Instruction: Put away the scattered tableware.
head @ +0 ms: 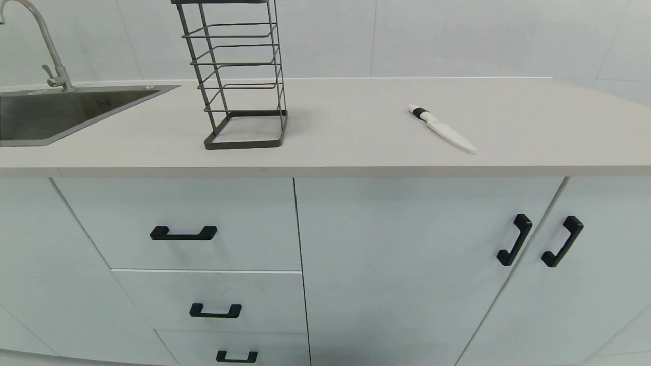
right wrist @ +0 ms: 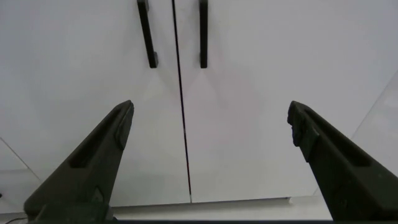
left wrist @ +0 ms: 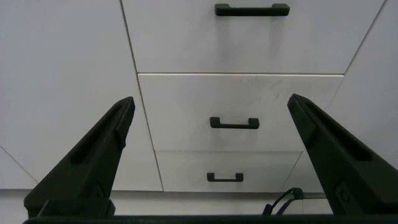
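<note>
My left gripper (left wrist: pixel 211 102) is spread wide with nothing in it, facing the 3 drawers (left wrist: pixel 239 93) below the rack (head: pixel 239 76). My right gripper (right wrist: pixel 211 106) is just as wide and empty, facing 2 cabinet doors (right wrist: pixel 261 112). The knife (head: pixel 441 129) lies flat on the countertop (head: pixel 346 101), well right of the rack.

My left end effector (left wrist: pixel 211 102) has two matte black fingers (left wrist: pixel 93 162), wedge-shaped and narrowing to the tips. My right end effector (right wrist: pixel 211 107) looks the same. A thin dark cable (left wrist: pixel 283 199) curls near the left one's base.
</note>
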Robot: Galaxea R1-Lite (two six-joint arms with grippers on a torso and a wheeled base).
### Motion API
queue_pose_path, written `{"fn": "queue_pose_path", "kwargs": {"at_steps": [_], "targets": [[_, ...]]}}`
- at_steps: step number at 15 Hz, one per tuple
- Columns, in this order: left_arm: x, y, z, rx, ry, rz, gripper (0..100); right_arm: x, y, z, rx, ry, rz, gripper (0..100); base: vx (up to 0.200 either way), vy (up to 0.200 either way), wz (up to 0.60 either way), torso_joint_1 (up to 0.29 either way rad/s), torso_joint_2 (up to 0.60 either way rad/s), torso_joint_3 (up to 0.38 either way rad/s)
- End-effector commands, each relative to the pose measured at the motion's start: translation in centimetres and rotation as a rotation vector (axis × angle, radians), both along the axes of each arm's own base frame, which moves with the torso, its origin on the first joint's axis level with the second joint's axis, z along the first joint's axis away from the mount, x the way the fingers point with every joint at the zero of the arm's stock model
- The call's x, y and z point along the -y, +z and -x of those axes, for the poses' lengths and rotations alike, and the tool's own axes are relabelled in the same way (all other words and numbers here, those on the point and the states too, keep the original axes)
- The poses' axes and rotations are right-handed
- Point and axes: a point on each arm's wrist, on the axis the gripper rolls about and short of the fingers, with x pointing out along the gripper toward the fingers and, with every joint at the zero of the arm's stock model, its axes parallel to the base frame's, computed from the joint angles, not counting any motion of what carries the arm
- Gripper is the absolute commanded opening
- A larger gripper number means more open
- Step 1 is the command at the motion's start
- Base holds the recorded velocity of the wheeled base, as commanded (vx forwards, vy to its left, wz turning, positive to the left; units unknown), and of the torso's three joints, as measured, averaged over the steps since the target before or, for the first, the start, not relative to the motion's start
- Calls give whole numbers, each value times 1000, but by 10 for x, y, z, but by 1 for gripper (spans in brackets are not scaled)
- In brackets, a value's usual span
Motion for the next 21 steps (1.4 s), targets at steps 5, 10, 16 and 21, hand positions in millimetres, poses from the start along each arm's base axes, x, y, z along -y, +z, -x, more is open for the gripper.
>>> {"fn": "queue_pose_path", "kwargs": {"at_steps": [5, 10, 16, 21], "targets": [[0, 0, 0, -1, 2, 1, 100, 0, 0, 0, -1, 0, 3, 100, 0, 0, 0, 79, -73, -18], [0, 0, 0, -1, 2, 1, 100, 0, 0, 0, -1, 0, 3, 100, 0, 0, 0, 249, -287, -193], [0, 0, 0, -1, 0, 0, 100, 0, 0, 0, -1, -1, 3, 100, 0, 0, 0, 216, -560, -197], [0, 0, 0, -1, 0, -2, 100, 0, 0, 0, -1, 0, 2, 100, 0, 0, 0, 219, -491, -227]]}}
